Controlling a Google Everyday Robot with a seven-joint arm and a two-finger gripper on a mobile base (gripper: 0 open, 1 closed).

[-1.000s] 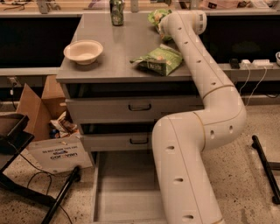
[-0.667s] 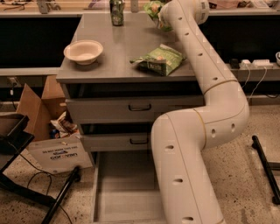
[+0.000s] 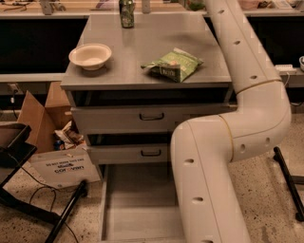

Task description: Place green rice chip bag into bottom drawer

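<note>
My gripper is out of view past the top edge; only my white arm (image 3: pixel 237 123) shows, rising from the lower middle to the top right. Of the bright green rice chip bag, only a sliver of green (image 3: pixel 195 5) shows at the top edge beside the arm. The bottom drawer (image 3: pixel 137 194) is pulled out at floor level, a grey flat-floored tray partly covered by my arm. A paler olive-green bag (image 3: pixel 173 65) with a dark label lies on the cabinet top (image 3: pixel 142 42).
A white bowl (image 3: pixel 90 56) and a dark can (image 3: pixel 126 12) stand on the cabinet top. Two shut drawer fronts (image 3: pixel 152 116) with black handles sit above the open drawer. A cardboard box (image 3: pixel 38 114), a white sign (image 3: pixel 64 168) and black stand legs (image 3: pixel 66 213) are at left.
My arm's far end has risen out of the top of the view. The bright green bag has left its spot at the back of the cabinet top and gone up with it.
</note>
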